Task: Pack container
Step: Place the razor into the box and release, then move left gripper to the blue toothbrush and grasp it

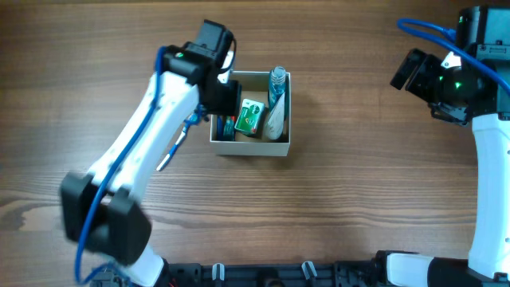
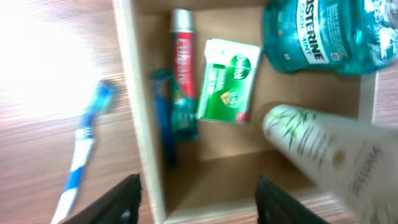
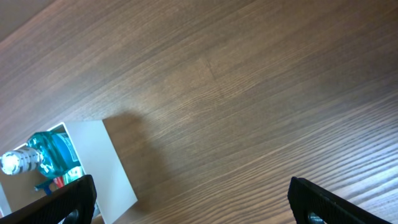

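The container (image 1: 252,148) is a square box with white walls and a tan inside, at the table's middle. It holds a blue mouthwash bottle (image 2: 317,34), a white bottle (image 2: 326,152), a green packet (image 2: 227,81), a red and green toothpaste tube (image 2: 181,62) and a slim blue item (image 2: 163,118). A blue and white toothbrush (image 2: 79,158) lies on the table just outside the box's left wall (image 2: 134,93). My left gripper (image 2: 199,205) is open and empty, straddling that wall near a corner. My right gripper (image 3: 193,205) is open and empty, far right of the box (image 3: 106,162).
The wooden table (image 1: 358,175) runs all round the box. In the overhead view the left arm (image 1: 151,127) lies across the table left of the box, and the toothbrush (image 1: 174,151) lies beside it. The right arm (image 1: 490,159) stands at the right edge.
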Action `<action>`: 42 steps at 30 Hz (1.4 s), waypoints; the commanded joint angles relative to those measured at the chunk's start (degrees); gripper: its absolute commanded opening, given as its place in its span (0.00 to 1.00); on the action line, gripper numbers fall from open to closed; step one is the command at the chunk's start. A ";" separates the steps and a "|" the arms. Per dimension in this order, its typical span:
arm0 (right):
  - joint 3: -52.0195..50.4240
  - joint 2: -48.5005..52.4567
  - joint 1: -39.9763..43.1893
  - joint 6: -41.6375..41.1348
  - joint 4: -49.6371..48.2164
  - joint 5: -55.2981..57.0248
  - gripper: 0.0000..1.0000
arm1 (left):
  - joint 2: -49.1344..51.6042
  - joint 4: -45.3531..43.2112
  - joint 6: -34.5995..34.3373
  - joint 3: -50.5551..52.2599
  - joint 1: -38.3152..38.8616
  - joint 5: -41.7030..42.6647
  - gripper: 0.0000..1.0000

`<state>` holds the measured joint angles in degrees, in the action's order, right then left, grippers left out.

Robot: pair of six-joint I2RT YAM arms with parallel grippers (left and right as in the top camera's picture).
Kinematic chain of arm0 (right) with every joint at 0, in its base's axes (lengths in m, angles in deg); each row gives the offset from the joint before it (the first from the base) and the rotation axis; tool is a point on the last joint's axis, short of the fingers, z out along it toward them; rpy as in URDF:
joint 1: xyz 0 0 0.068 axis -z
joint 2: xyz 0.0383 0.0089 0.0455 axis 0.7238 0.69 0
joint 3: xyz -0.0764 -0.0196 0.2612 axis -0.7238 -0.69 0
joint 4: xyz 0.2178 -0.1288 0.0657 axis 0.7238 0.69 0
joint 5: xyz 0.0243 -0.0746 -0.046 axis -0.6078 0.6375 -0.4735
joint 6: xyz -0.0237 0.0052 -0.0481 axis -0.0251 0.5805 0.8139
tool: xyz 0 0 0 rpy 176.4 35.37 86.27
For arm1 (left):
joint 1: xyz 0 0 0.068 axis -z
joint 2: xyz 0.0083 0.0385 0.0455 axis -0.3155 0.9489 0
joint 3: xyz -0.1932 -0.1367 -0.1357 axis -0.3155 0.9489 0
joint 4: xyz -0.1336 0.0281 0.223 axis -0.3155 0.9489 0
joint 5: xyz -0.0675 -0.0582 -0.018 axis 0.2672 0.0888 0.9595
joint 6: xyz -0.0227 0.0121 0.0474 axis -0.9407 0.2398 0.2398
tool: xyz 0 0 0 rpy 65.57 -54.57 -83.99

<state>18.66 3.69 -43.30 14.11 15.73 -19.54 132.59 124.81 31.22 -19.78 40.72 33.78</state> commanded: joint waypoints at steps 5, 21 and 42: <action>0.46 0.61 0.13 -0.79 -0.15 -0.46 1.00 | -4.39 6.19 9.03 -0.22 -7.65 -14.25 0.77; 0.48 0.61 0.13 -0.76 -0.15 -0.46 1.00 | 13.55 -7.41 23.82 8.22 -18.69 1.64 0.67; 0.48 0.61 0.13 -0.79 -0.15 -0.46 1.00 | 21.18 -7.72 22.34 9.49 -15.67 1.22 0.26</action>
<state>18.66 3.69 -43.32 14.11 15.75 -19.54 152.10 117.10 55.29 -11.63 24.15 34.28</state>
